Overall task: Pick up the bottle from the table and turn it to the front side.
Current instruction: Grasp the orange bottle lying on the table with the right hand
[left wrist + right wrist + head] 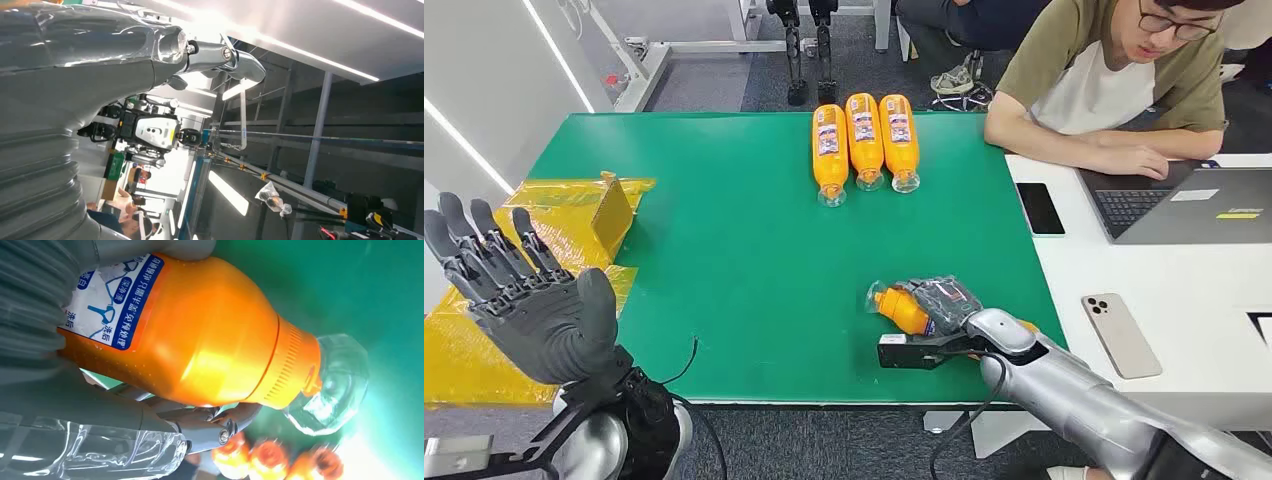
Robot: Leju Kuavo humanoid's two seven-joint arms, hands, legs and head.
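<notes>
A: Nearest first. Right hand has its fingers wrapped round the orange bottle, close to the near edge of the green surface. The bottle's clear cap points away from the palm, toward the middle of the surface.

B: Lifted, or resting?

A: Cannot tell from the head view. In the right wrist view, green shows just past the cap, so I judge it low, at or barely off the surface. A blue-and-white printed label sits at the palm end of the bottle, partly under the fingers.

B: Left hand?

A: Left hand is raised at the near left, fingers spread, holding nothing, well apart from the bottle.

B: So which step?

A: Grasp made; lift and turn are pending, in my reading. Next move calls for a firm hold, clearance above the surface, then a roll of the wrist until the front label faces up.

B: Beyond the fingers?

A: Three orange bottles lie side by side at the far edge, labels up, a likely reference for the finished pose. Yellow bags lie far off to the left; a person with a laptop sits beyond to the right.
</notes>
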